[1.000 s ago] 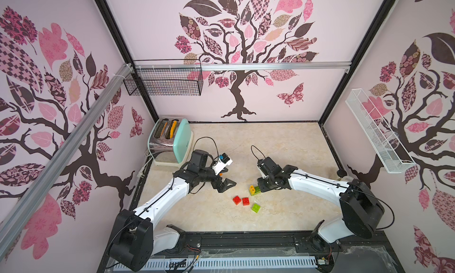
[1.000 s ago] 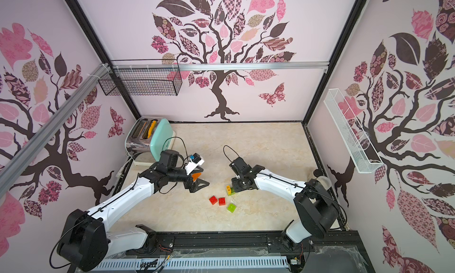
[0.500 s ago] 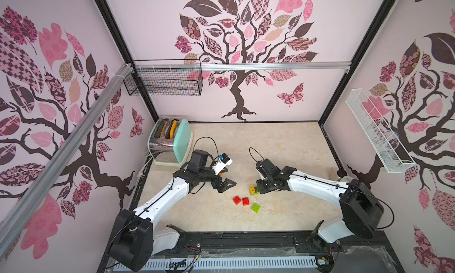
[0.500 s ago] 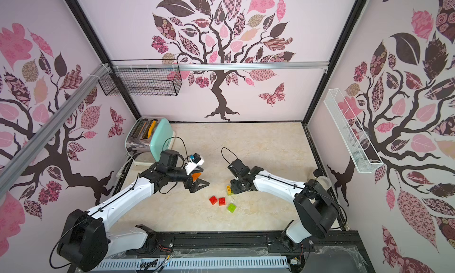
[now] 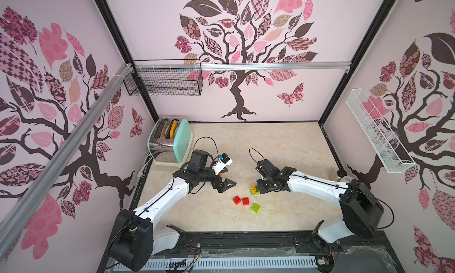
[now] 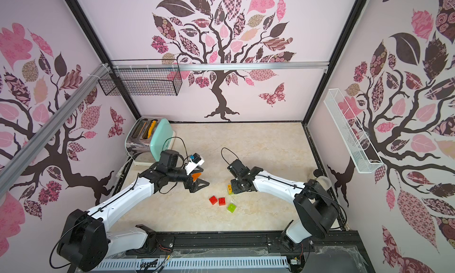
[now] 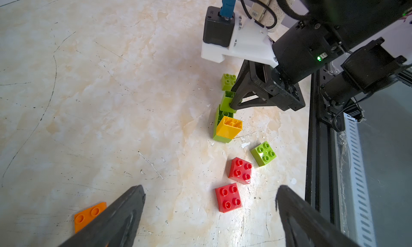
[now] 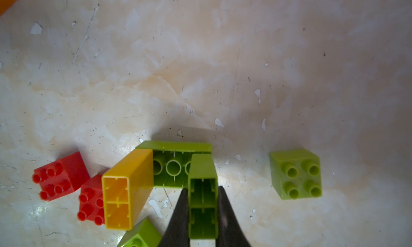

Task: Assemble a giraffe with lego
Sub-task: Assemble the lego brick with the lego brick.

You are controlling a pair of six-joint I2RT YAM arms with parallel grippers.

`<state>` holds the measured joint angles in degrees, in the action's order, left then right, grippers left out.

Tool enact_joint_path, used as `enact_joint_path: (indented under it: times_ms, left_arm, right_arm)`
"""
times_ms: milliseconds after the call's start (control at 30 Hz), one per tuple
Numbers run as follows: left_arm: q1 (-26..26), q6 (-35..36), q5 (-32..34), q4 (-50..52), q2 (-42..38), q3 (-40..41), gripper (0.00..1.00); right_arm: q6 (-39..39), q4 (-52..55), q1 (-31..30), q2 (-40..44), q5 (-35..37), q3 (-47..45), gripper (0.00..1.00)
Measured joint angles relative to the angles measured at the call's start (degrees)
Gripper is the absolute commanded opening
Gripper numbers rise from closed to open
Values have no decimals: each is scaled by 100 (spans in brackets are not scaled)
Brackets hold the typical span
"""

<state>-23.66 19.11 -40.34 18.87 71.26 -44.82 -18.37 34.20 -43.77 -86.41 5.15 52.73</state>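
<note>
The part-built giraffe lies upside down on the table: a long lime brick [image 8: 174, 165] with a yellow leg [image 8: 127, 190] [image 5: 253, 188] and a green leg [image 8: 202, 174] plugged into it. My right gripper [image 8: 202, 190] [image 5: 258, 189] is shut on the green leg. Two red bricks [image 7: 240, 170] [image 7: 228, 198] and a lime brick [image 7: 263, 153] lie loose nearby, and another lime brick [image 8: 296, 173] sits on the far side of the right gripper. My left gripper [image 7: 209, 191] [image 6: 199, 183] hovers open and empty, with an orange brick [image 7: 90, 213] partly hidden behind one finger.
A mint toaster [image 5: 182, 143] stands at the back left of the table. A black wire basket [image 5: 162, 79] hangs on the back wall and a white one [image 5: 376, 131] on the right wall. The black front rail [image 7: 312, 145] runs close to the loose bricks.
My right wrist has edged slightly left while still holding the green leg. The left arm and the loose bricks have not moved.
</note>
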Motion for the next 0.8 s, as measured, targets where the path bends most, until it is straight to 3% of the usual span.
enact_joint_path:
  times_ms: [800]
  left_arm:
    - [0, -2, -4, -20, 0, 68, 98]
  right_arm:
    - [-1617, 48, -317, -195, 673, 94, 0]
